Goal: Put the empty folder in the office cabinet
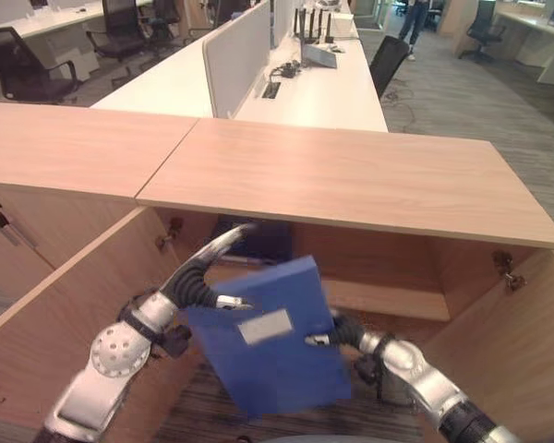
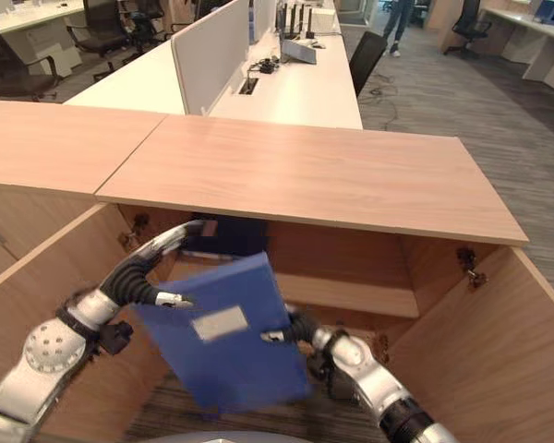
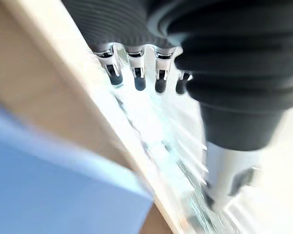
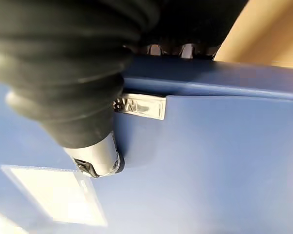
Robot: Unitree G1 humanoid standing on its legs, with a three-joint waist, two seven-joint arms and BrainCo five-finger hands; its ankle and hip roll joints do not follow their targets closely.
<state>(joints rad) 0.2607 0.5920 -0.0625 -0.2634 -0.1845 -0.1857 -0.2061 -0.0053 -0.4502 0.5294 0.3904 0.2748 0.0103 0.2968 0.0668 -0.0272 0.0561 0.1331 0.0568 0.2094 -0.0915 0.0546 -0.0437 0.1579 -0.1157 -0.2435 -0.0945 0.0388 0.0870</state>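
Blue folder held in mid-air just before the open cabinet, below its wooden top, tilted with the long axis leaning and the white label facing the head camera. Not yet inside; interior lying beyond the folder, away from the robot, so a push forward and slightly down likely needed.

Right hand at the folder's right edge: thumb pressed on the labelled face, other fingers wrapped round the spine on the far side, as seen in the right wrist view, so a pinch on the folder. Right forearm reaching up from low right of the folder.

Left hand at the folder's upper left edge, one finger stretched up and over towards the cabinet opening, the thumb tip in front of the folder, clear of its face. In the left wrist view, fingers straight and spread in a row, curled round nothing; folder just beside them. Neither steadying nor gripping, by the look of it.

Right hand carrying the load, so nearer to the job. Risk, as a judgement: tilted folder catching the cabinet's top edge on entry.
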